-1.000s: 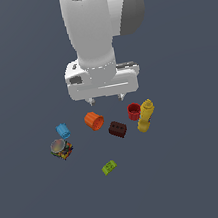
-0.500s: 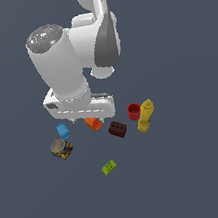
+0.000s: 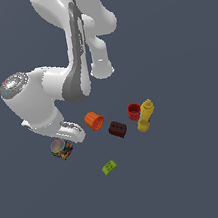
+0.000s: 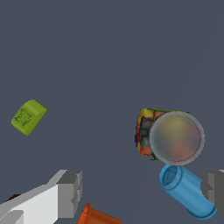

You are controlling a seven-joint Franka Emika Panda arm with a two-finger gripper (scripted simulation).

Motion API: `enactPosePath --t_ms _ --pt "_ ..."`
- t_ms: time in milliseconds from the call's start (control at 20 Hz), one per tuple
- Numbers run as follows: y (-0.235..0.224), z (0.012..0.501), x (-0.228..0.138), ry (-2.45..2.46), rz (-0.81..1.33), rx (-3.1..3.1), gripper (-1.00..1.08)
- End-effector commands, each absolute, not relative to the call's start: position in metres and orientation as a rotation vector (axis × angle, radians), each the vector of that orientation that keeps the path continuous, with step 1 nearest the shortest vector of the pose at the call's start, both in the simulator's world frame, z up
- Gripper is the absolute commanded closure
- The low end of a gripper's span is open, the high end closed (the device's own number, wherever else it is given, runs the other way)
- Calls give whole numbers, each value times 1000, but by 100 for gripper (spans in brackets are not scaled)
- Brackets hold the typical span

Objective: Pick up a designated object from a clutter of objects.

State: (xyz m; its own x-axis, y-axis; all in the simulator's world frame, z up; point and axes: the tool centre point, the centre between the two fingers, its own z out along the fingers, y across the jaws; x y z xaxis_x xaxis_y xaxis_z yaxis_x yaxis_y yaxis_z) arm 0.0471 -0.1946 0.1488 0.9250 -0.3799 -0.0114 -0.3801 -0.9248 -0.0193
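The designated object (image 3: 61,149) is a small multicoloured block with a grey round top, lying at the left end of the clutter in the exterior view. In the wrist view the designated object (image 4: 168,133) lies a little beyond the fingertips. My gripper (image 4: 142,192) is open, its two grey fingers (image 4: 70,192) wide apart and holding nothing. In the exterior view my hand (image 3: 70,130) hangs low, just to the right of and behind the block. The blue cylinder (image 4: 188,191) lies beside the block, close to one finger; the arm hides it in the exterior view.
The orange cup (image 3: 94,120), dark brown brick (image 3: 117,129), red cup (image 3: 133,110) and yellow bottle (image 3: 145,115) form a row to the exterior view's right. The green block lies alone in front. The orange cup's rim (image 4: 98,215) shows between my fingers.
The arm has swung towards the exterior view's left and come down near the multicoloured block. It now covers the blue cylinder in that view. The objects have not moved.
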Motion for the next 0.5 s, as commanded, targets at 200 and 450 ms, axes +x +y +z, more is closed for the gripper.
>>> enactPosePath --t_ms 200,450 --pt "-238 117 42 712 2 -3054 -92" --pt "-251 108 39 743 0 -3052 -92"
